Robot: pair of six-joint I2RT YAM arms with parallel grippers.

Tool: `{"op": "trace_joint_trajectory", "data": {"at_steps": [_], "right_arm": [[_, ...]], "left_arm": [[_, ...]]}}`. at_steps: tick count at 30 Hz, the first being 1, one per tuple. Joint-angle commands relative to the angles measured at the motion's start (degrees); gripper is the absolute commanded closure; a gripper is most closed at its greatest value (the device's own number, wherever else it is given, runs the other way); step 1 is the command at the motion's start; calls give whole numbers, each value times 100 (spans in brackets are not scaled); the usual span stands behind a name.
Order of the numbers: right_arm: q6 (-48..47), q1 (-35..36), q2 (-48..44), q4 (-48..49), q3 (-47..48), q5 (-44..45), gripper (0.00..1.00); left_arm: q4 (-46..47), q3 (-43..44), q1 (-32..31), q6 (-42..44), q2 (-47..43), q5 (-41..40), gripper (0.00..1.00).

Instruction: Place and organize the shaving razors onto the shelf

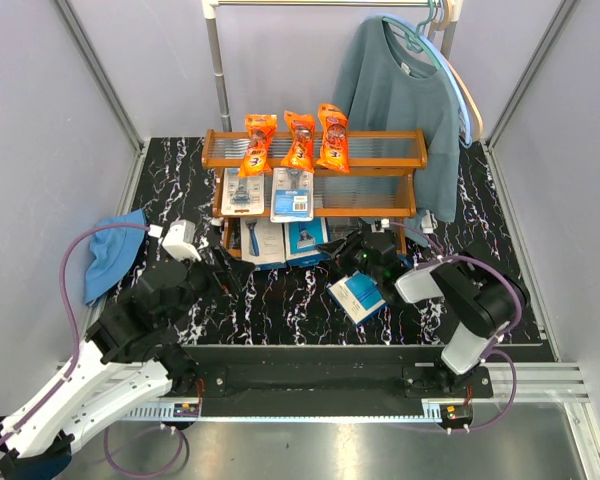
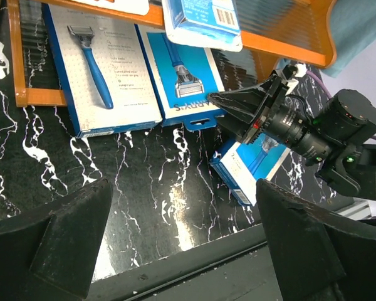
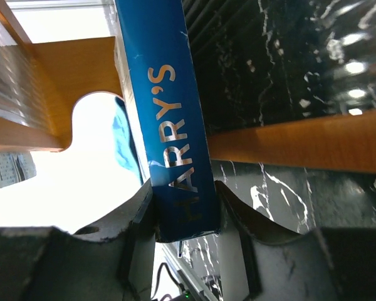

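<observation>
The right claw [image 3: 185, 216] is clamped across the thin side of a blue box [image 3: 166, 113], which sits face-up at the lowest tier of the shelf [image 3: 288, 147], just beside a matching box [image 2: 106, 75].

The step in hand appears to be setting this box square with its neighbour, edges parallel and not overlapping, before the fingers let go. The orange wooden rail under it could catch a corner and tip it.

A third box [image 1: 358, 297] lies on the table [image 1: 280, 310] under the right arm, near enough to be nudged when the arm backs out. The left claw [image 2: 183, 188] hovers with fingers wide apart, holding nothing, facing the same tier.

Three orange bags [image 1: 298, 140] and two cards [image 1: 292, 193] fill the upper tiers. A teal sweater [image 1: 405, 110] hangs by the shelf's right end.
</observation>
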Motion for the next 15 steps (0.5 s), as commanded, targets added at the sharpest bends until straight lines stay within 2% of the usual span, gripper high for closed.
{"op": "trace_joint_trajectory", "data": {"at_steps": [1,7,8,10,11,15], "right_arm": [[279,-23,307,1272,2,-238,94],[385,-23,527,1625,-51,-299,81],[376,-23,536,1625,-8,-317,75],[376,-31,527,1555,28,-325,70],[341,-23,475,1511,54,-317,64],[262,-23,238,1212,72,-238,50]], "left_arm": [[107,11,24,181,-89,-32,1],[89,46,24,252,-98,-14,1],[89,37,24,260,-98,-5,1],[89,37,24,260,-106,12,1],[89,29,24,260,-106,21,1],[89,-15,24,243,-159,30,1]]}}
